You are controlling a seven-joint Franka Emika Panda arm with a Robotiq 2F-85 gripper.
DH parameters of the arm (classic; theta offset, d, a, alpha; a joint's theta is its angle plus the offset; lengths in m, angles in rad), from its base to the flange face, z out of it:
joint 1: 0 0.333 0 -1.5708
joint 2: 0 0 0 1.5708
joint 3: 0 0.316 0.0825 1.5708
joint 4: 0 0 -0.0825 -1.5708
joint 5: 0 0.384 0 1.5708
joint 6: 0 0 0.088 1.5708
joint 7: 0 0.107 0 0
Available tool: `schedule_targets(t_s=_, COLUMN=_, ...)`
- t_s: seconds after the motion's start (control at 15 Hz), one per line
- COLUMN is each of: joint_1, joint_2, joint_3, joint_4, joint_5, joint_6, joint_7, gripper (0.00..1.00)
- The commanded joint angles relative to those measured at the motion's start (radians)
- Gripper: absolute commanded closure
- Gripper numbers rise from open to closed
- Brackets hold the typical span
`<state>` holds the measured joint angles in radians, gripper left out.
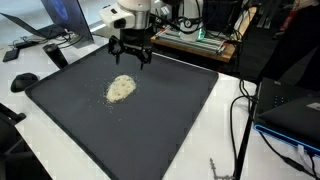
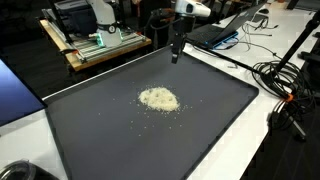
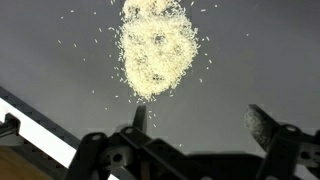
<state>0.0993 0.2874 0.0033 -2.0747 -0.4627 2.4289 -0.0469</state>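
Observation:
A pile of pale rice-like grains (image 1: 121,88) (image 2: 159,98) (image 3: 156,50) lies on a large dark mat (image 1: 170,120) (image 2: 110,130) (image 3: 250,60), with loose grains scattered round it. My gripper (image 1: 131,58) (image 2: 177,55) (image 3: 203,122) hangs above the mat near its far edge, short of the pile and apart from it. Its jaws stand wide open with nothing between them. One fingertip (image 3: 263,125) carries a dusting of pale grains. In the wrist view the pile lies ahead of the fingers, toward the top of the picture.
A wooden board with electronics (image 1: 195,40) (image 2: 95,45) stands behind the mat. Laptops (image 1: 55,25) (image 2: 225,30) sit at the corners. Black cables (image 1: 245,110) (image 2: 285,80) lie on the white table beside the mat. A black mouse (image 1: 24,81) rests near one edge.

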Motion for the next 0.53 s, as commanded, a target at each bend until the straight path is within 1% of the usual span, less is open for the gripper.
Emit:
schedule_targets(t_s=0.0, joint_1=-0.042, joint_2=-0.093, joint_3=-0.01, joint_4=-0.135, joint_5=0.041, joint_6=0.112, joint_7=0.001, gripper=0.0)
schedule_targets(t_s=0.13, joint_1=-0.082, joint_2=-0.117, joint_3=-0.002, joint_4=-0.185, joint_5=0.11, joint_6=0.176, joint_7=-0.058, gripper=0.0)
schedule_targets(t_s=0.27, joint_1=-0.12, joint_2=-0.138, joint_3=0.006, joint_4=-0.23, joint_5=0.204, joint_6=0.235, joint_7=-0.13, gripper=0.0)
schedule_targets(t_s=0.47, joint_1=-0.172, joint_2=-0.147, joint_3=0.028, joint_4=-0.26, joint_5=0.385, joint_6=0.274, joint_7=-0.28, gripper=0.0)
